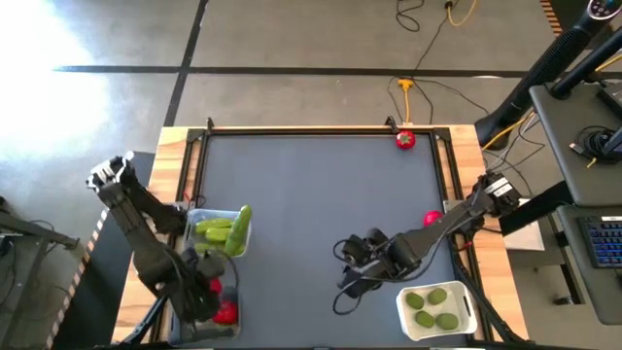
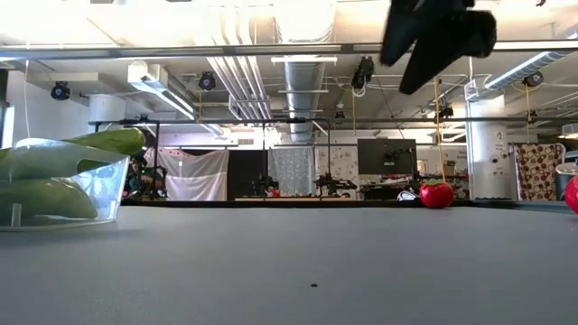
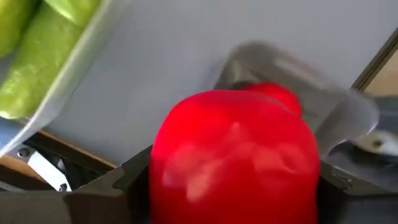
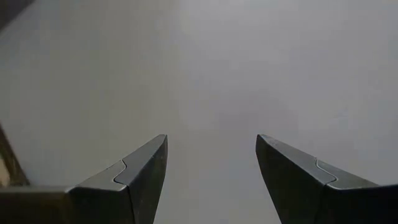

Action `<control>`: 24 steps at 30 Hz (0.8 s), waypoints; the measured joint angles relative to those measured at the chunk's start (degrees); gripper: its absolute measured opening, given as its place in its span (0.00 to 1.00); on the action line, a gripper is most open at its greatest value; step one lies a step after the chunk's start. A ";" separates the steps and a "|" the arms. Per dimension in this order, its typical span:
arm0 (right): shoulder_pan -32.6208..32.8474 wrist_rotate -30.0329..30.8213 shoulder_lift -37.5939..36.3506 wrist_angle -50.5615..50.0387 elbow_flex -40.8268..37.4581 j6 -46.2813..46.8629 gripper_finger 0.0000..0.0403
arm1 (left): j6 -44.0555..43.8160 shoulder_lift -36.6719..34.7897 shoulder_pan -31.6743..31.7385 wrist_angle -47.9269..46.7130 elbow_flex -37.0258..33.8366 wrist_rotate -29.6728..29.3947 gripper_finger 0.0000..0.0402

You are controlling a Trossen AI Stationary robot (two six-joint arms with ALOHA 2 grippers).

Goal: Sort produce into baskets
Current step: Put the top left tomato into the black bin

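Observation:
My left gripper (image 1: 206, 294) is at the near left, shut on a red tomato (image 3: 233, 162). Just on the near side of it, a second tomato (image 3: 273, 93) lies in the dark-tinted basket (image 3: 348, 118). The clear basket (image 1: 194, 222) beside it holds light-green cucumbers (image 1: 225, 233), which also show in the low view (image 2: 54, 171). My right gripper (image 1: 350, 270) is open and empty above the mat (image 4: 211, 93), left of the white basket (image 1: 466, 313) with four limes (image 1: 435, 309). One tomato (image 1: 405, 139) rests on the mat at the far right. Another (image 1: 431, 220) is partly hidden by the right arm. My left gripper pinches the tomato between its two fingers (image 3: 127, 186), one on each of its rounded sides (image 3: 163, 168). The tomato fills the gap between them. It is held above the mat, near the dark-tinted basket; its underside is hidden.
The table's wooden frame (image 1: 175, 146) borders the dark mat. The middle and far left of the mat (image 1: 311, 185) are bare. Cables lie on the floor beyond the far edge. A desk with a keyboard (image 1: 603, 238) stands to the right.

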 joint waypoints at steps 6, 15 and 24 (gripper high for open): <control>-2.60 0.22 0.00 3.79 -1.82 6.68 0.59 | 1.45 7.53 -4.57 -0.01 2.73 3.27 0.61; -2.76 1.02 0.00 8.77 -2.05 8.83 0.59 | 4.25 14.66 -8.97 -0.38 3.87 4.95 0.61; -2.77 2.80 0.00 10.47 -2.05 10.30 0.59 | 3.84 15.77 -11.00 0.12 1.62 7.31 0.61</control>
